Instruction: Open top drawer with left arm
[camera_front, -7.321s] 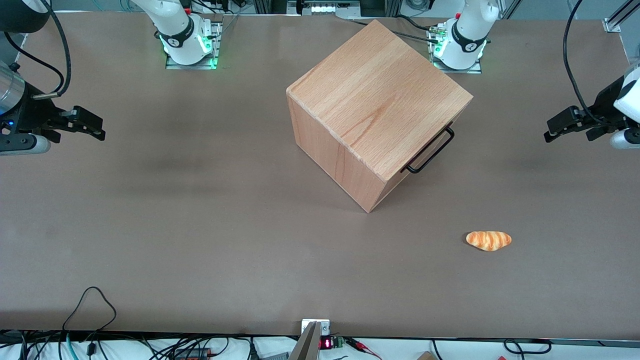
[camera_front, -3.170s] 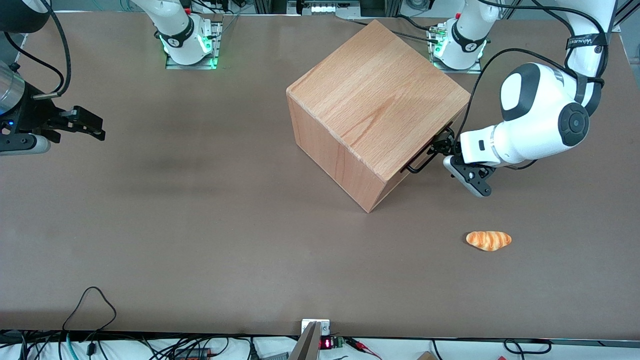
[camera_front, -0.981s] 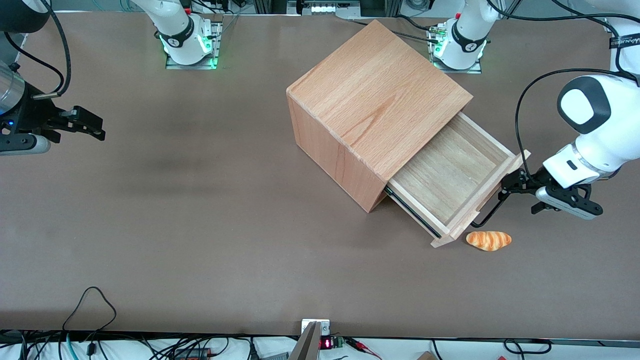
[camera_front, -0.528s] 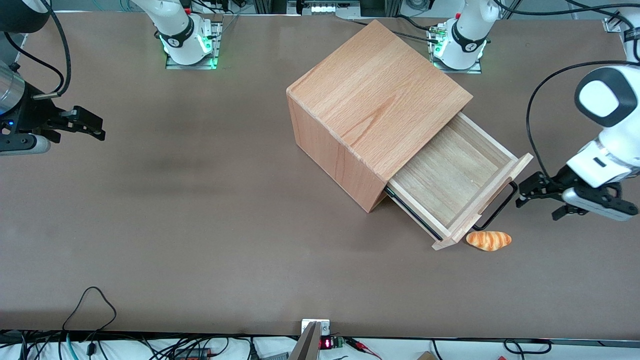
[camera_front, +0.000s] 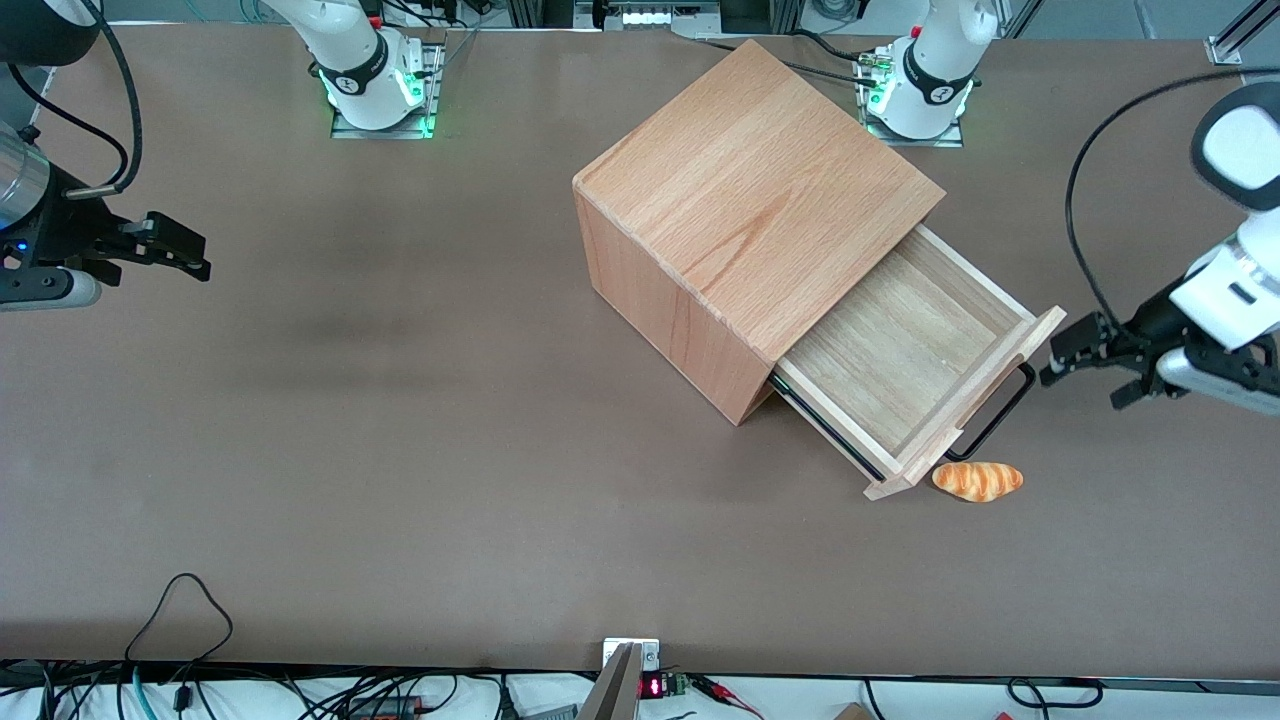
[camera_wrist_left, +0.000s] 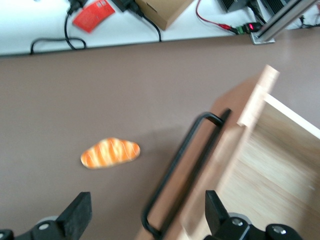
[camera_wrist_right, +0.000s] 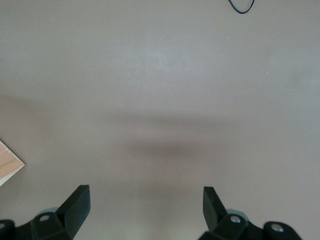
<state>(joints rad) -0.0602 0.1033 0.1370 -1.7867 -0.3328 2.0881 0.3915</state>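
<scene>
The top drawer of the big wooden cube stands pulled far out, its pale plank inside bare. Its black bar handle sticks out from the flat front; the handle also shows in the left wrist view. The left arm is white with a black cable. Its gripper is open and holds nothing. It hangs a short way off the drawer front toward the working arm's end of the table, apart from the handle. In the left wrist view the gripper has its fingers wide apart above the handle and the table.
An orange croissant-shaped bread lies on the brown table just beside the drawer front's nearer corner; it also shows in the left wrist view. Cables and a cardboard box lie off the table's front edge.
The drawer went from shut to pulled far out. The gripper has let go of the handle and drawn away from the drawer front toward the working arm's end, rising a little.
</scene>
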